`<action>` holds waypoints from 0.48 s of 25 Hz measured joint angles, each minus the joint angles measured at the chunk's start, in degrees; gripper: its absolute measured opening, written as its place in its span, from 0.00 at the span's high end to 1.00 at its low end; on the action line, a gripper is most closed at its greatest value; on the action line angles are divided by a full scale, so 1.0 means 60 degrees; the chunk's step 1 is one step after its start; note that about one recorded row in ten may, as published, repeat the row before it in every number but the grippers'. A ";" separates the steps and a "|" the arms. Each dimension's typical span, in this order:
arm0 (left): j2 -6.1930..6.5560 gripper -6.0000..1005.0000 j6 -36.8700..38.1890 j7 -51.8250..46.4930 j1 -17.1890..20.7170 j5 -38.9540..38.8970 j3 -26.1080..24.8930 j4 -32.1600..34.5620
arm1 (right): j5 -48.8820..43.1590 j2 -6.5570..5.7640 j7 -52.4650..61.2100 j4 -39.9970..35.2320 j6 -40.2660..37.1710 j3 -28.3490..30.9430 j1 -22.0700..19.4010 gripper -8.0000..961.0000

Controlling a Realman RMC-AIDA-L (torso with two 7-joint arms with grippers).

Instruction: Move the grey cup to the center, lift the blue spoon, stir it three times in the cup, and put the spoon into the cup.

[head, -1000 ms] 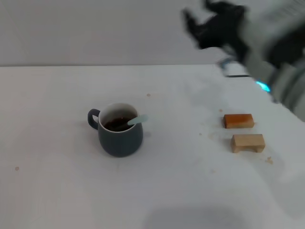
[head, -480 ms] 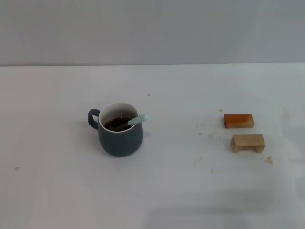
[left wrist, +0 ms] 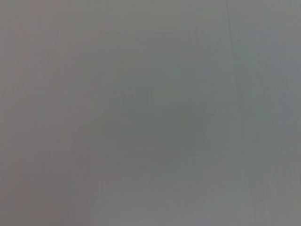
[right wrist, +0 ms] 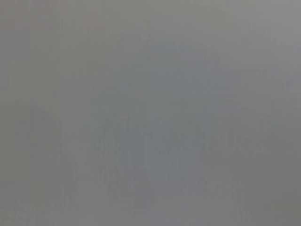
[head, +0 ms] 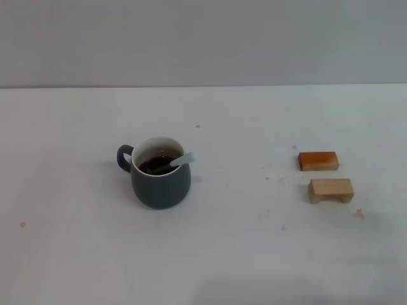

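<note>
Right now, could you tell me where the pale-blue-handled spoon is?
In the head view, the pale-blue-handled spoon stands in the dark grey ceramic mug, left of centre, handle leaning over the rim toward the two wooden blocks.

Slate-grey cup [head: 161,186] — white inside — pale-blue spoon [head: 182,160].

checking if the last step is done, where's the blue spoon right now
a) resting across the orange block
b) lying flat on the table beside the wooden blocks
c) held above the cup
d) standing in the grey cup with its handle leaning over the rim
d: in the head view the blue spoon sits in the grey cup, bowl down in the dark liquid, pale handle leaning over the rim on the side toward the wooden blocks; no tool is in view.
</note>
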 joint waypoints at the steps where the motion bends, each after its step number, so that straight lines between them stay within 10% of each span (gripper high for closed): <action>1: 0.0005 1.00 0.0027 -0.0014 -0.0018 0.0006 -0.0002 -0.0025 | 0.0000 0.0000 0.0000 0.0000 0.0000 0.0000 0.0000 0.38; 12: 0.0026 1.00 0.0451 -0.0162 -0.0238 0.0130 0.0251 0.0153 | 0.0182 -0.0023 -0.0004 -0.0200 -0.0324 -0.0231 0.0129 0.38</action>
